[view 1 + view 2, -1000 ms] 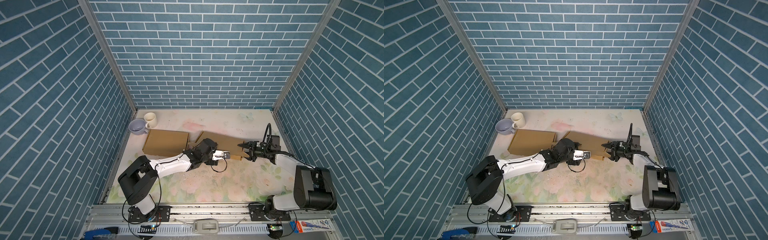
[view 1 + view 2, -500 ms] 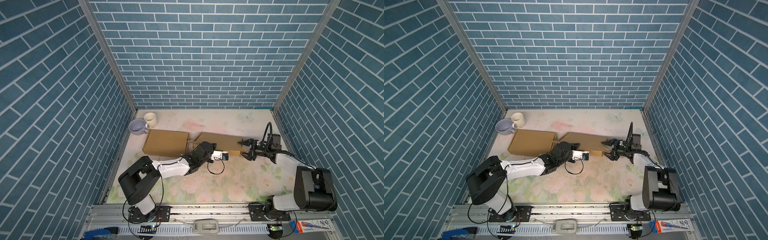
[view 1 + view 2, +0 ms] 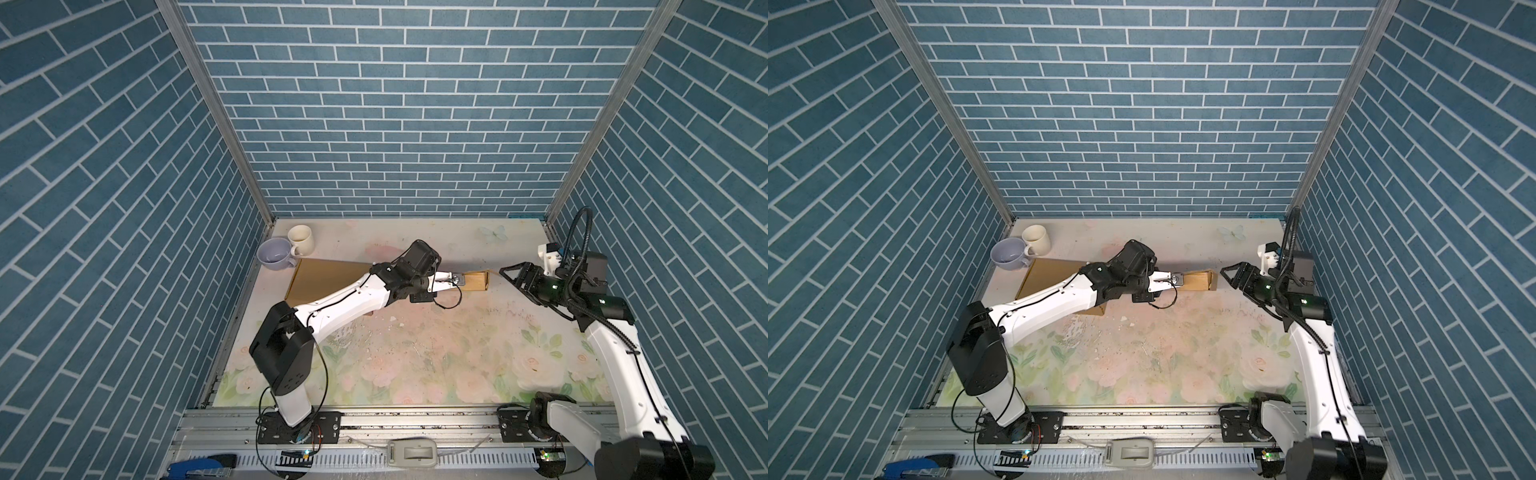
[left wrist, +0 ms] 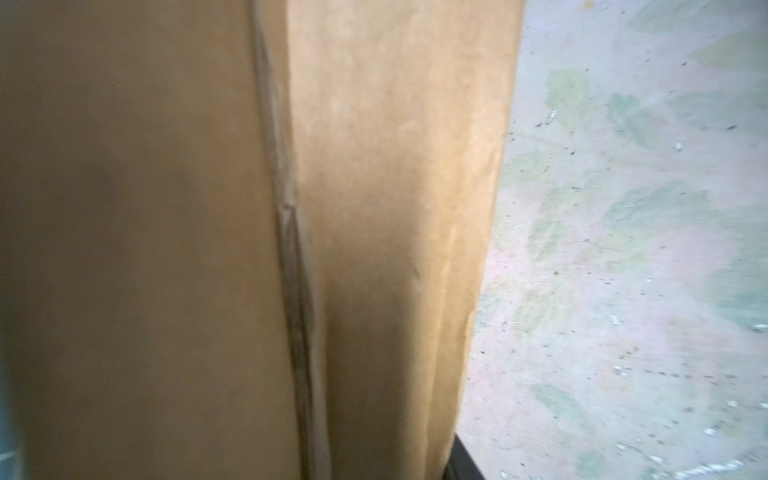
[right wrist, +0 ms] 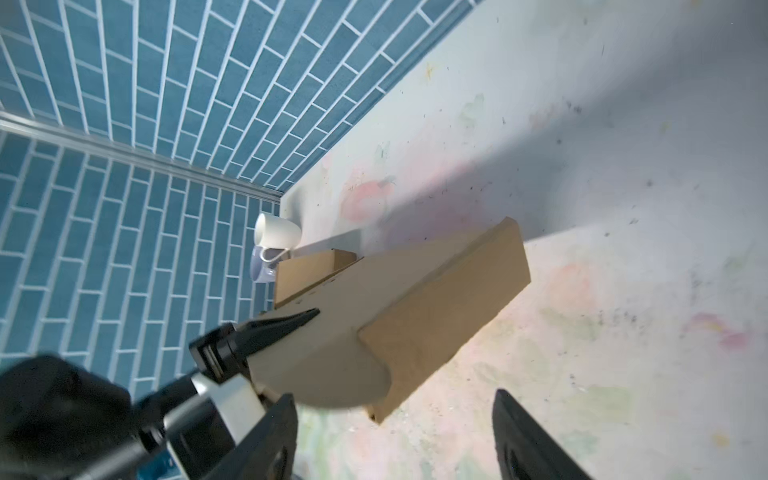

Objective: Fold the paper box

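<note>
The brown paper box (image 3: 324, 277) (image 3: 1050, 276) lies at the back left, and my left arm hides its middle. One flap (image 3: 476, 281) (image 3: 1198, 280) stands lifted off the mat. My left gripper (image 3: 457, 281) (image 3: 1177, 279) is part open at that flap. In the right wrist view one of its dark fingers (image 5: 282, 328) lies on the flap (image 5: 415, 307). Cardboard (image 4: 249, 249) fills most of the left wrist view. My right gripper (image 3: 510, 277) (image 3: 1230, 276) (image 5: 395, 432) is open just right of the flap, apart from it, with nothing between its fingers.
A lilac cup (image 3: 274, 257) (image 3: 1009, 254) and a cream mug (image 3: 300, 240) (image 3: 1036, 240) stand in the back left corner, touching the box's far edge. Blue brick walls close in the left, back and right. The floral mat (image 3: 415, 353) stretches forward to the front rail.
My left gripper has partly closed at the flap and raised it off the mat. My right gripper has let go of the box's right edge, opened wider and backed off to the right.
</note>
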Tool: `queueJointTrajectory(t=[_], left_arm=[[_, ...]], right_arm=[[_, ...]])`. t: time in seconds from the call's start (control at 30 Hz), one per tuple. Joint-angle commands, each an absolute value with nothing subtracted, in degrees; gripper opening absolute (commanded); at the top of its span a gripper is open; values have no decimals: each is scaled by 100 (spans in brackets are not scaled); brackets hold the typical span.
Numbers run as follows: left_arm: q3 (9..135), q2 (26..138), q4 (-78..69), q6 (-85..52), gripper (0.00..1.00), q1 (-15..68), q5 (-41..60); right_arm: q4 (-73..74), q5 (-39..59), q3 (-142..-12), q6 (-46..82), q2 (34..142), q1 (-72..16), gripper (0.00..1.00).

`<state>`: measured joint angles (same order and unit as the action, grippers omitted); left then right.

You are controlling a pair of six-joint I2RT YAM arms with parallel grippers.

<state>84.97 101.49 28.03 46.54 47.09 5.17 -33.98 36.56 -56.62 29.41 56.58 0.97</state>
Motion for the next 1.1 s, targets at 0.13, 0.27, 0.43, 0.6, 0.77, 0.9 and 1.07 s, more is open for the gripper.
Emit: queueJointTrajectory(t=[0.13,0.27,0.43,0.6,0.77,0.9,1.07], left_arm=[[9525,11092,5310,4296,39,4649,1393],[9790,11319,5452,4304,39,4649,1493],[10377,11680,5781,4385,38,4599,1577],[10896,12040,6005,4472,37,4527,1617],[11267,12347,6152,4578,36,4469,1661],[11450,12554,6174,4619,36,4443,1642],[11626,12807,6164,4615,36,4412,1696]], right_arm=[[-4541,2261,-6350,1087,6242,-695,77],[-4232,2399,-6196,1174,6508,-911,72],[-4117,2450,-6310,1063,6786,-940,68],[-4112,2470,-6357,847,6994,-942,64],[-3916,1995,-6325,701,7248,-941,59],[-3700,1696,-6354,767,7672,-942,46],[-3696,1468,-6393,688,7788,-994,37]])
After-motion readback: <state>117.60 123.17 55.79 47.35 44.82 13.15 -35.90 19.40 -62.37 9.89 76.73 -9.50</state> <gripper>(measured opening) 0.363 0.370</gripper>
